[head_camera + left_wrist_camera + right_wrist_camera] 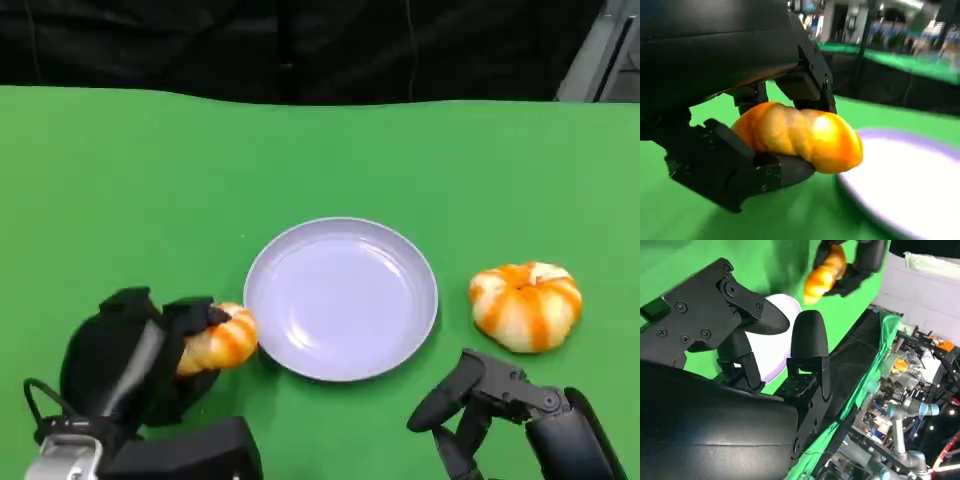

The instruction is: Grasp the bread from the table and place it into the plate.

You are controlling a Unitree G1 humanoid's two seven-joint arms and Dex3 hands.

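Bread (220, 342) is clamped in the left hand (140, 360), at about 9 o'clock of the plate (300, 350) and just beside its rim. In the left wrist view the bread (800, 136) is pinched between fingers above and a thumb below, its free end projecting toward the plate (910, 190), which suits a short carry over the rim. The plate lies at table centre with nothing in it. A second, round, orange-striped loaf (526, 304) rests at 3 o'clock of the plate, apart from it and untouched. The right hand (478, 400) sits at 5 o'clock, fingers apart, nothing held; it is judged to be idle. No writing or brand can be read.
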